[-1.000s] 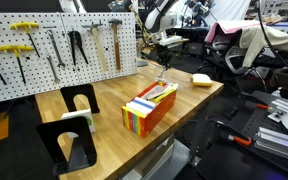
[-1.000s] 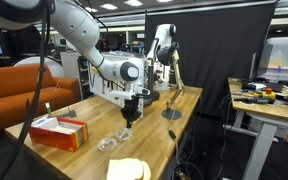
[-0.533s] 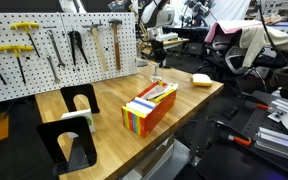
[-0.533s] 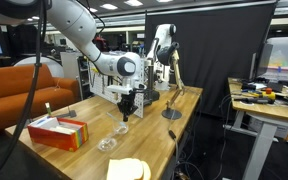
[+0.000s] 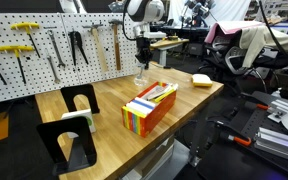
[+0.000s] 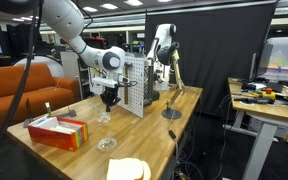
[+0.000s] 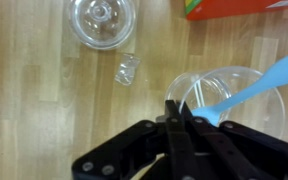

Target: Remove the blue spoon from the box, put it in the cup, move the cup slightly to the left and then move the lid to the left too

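We see the gripper [image 7: 177, 114] w/ jaws pinched on the rim of the cup [image 7: 239, 130], blue spoon [image 7: 256, 82] inside, just beyond the box [image 5: 149, 108]: cup-shift step, we judge; next needs release, then the lid [image 7: 102, 20].

Sliced bread [image 5: 201, 80], pegboard [image 5: 44, 62] (hung with tools [image 5: 76, 46])

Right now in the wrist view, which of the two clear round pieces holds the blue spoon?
The cup, right at the gripper fingertips, with the blue spoon leaning out of it. The lid lies farther off, with nothing in it.
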You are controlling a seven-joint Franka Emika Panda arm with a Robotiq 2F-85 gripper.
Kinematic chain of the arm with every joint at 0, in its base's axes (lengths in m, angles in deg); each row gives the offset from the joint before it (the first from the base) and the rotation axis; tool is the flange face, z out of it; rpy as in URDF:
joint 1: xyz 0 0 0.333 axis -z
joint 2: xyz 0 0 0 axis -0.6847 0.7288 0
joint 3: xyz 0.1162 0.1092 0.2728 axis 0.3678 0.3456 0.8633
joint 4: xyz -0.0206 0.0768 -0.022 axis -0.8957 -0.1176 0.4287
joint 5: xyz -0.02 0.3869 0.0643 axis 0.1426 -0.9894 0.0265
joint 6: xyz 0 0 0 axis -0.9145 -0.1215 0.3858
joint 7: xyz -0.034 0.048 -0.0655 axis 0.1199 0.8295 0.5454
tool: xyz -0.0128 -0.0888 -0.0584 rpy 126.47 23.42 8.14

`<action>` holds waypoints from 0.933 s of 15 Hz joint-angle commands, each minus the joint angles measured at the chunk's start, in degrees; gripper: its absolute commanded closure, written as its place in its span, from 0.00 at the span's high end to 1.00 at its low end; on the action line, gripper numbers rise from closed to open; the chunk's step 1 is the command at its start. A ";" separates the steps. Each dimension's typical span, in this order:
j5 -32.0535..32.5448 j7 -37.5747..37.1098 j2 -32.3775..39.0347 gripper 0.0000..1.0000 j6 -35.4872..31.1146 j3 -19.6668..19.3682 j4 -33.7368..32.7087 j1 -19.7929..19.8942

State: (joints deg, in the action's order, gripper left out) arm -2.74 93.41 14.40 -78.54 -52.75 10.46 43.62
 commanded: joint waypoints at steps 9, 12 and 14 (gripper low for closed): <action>3.25 5.00 2.93 0.29 0.21 1.49 -1.25 -9.45; 5.61 4.74 2.25 0.44 -0.56 0.86 -0.74 -10.07; 5.24 3.61 2.98 0.57 -0.26 1.27 -1.32 -9.89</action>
State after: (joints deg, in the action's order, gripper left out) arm 2.62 97.04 17.23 -78.98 -51.43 9.39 33.84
